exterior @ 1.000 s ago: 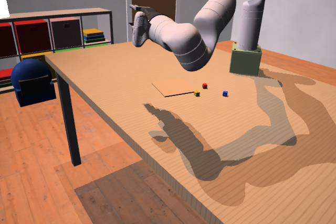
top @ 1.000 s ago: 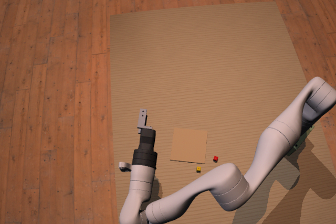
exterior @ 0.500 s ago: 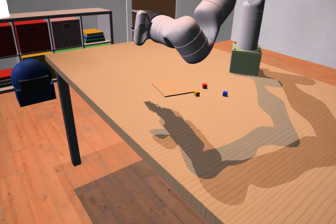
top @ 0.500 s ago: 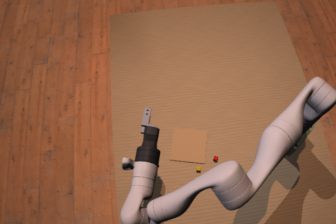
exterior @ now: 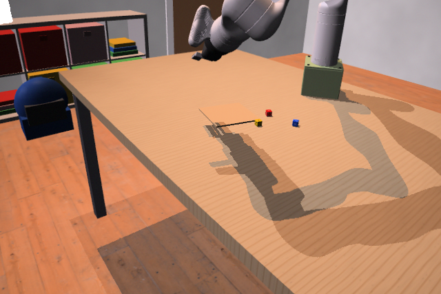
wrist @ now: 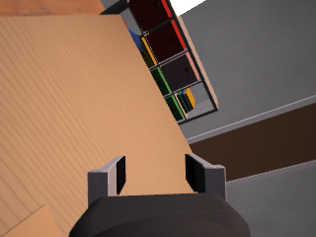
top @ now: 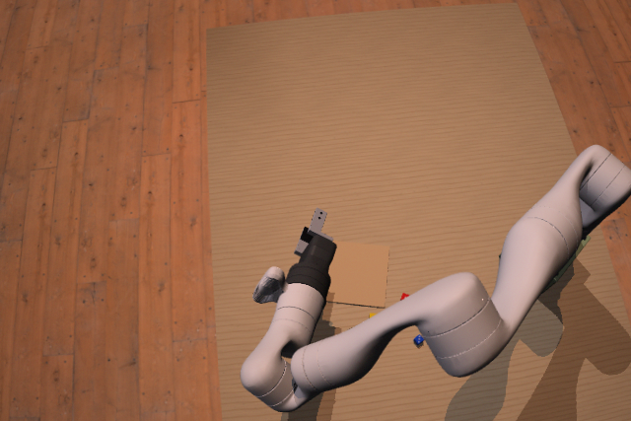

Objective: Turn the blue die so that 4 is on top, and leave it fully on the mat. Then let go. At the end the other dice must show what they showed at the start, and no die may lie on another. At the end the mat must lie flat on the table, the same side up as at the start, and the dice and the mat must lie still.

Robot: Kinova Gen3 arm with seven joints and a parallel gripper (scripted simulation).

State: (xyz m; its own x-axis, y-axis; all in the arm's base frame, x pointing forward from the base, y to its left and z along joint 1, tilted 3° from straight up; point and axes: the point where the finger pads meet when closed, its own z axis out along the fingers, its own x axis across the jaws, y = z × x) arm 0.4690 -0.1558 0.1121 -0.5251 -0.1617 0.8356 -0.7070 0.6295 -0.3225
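Observation:
The blue die [top: 418, 340] [exterior: 295, 122] lies on the table off the mat, beside the arm's shadow-free area; its top number is too small to read. The square mat [top: 361, 273] [exterior: 227, 113] lies flat, and its corner shows in the wrist view [wrist: 37, 224]. The yellow die [top: 371, 315] [exterior: 258, 122] lies close by the mat's edge, and the red die [top: 404, 296] [exterior: 268, 113] a little off it; the arm partly hides both in the top view. My gripper [top: 309, 233] [wrist: 155, 168] is open and empty, high above the table, tilted away from the dice.
The arm's base [exterior: 322, 78] stands on the table [top: 382, 125] [exterior: 153, 80] [wrist: 74, 99]. The forearm passes above the dice in the top view. A shelf with boxes [exterior: 85, 45] [wrist: 173, 64] and a blue object [exterior: 43, 105] stand beyond the table.

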